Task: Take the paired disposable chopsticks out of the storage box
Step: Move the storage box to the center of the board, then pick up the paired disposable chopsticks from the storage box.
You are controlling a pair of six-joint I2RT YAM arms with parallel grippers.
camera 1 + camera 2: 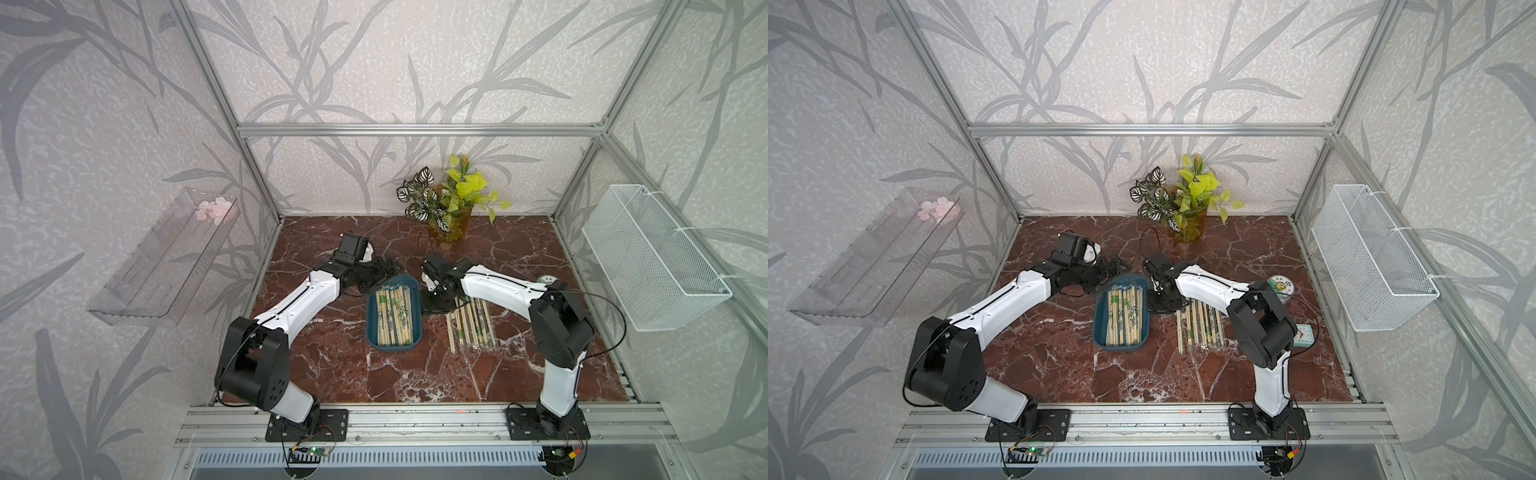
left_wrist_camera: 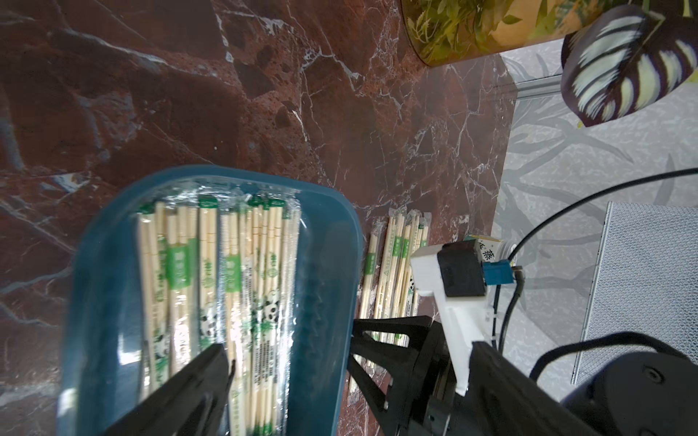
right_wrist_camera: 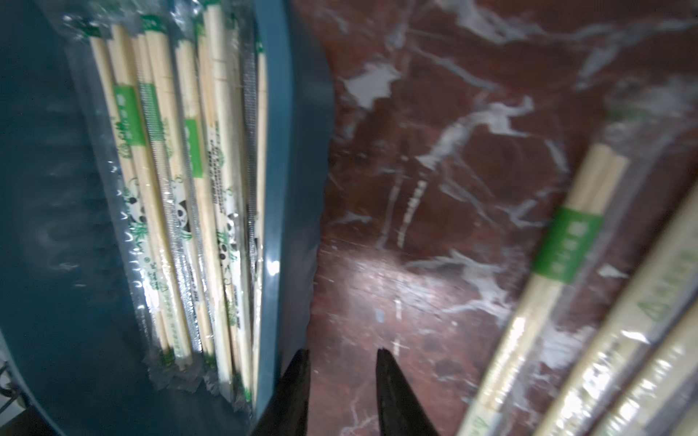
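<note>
The teal storage box point(image 1: 395, 350) point(image 1: 1121, 348) lies mid-table, holding several wrapped paired disposable chopsticks point(image 1: 394, 318) point(image 2: 219, 271) point(image 3: 181, 188). More wrapped pairs point(image 1: 471, 328) point(image 1: 1200, 328) point(image 3: 566, 264) lie on the table to its right. My left gripper point(image 1: 388, 270) point(image 2: 349, 351) is open at the box's far end, one finger point(image 2: 204, 377) over the chopsticks inside. My right gripper point(image 1: 435, 306) point(image 3: 342, 355) is open and holds nothing. It hovers over bare table between the box wall point(image 3: 291, 151) and the loose pile, and its left fingertip point(image 3: 300, 362) is close to that wall.
A potted plant point(image 1: 449, 224) stands at the back of the table. A round tin point(image 1: 1280, 286) and a small clock point(image 1: 1304, 334) sit behind my right arm. A white wire basket point(image 1: 652, 257) hangs on the right wall, a clear shelf point(image 1: 162, 257) on the left.
</note>
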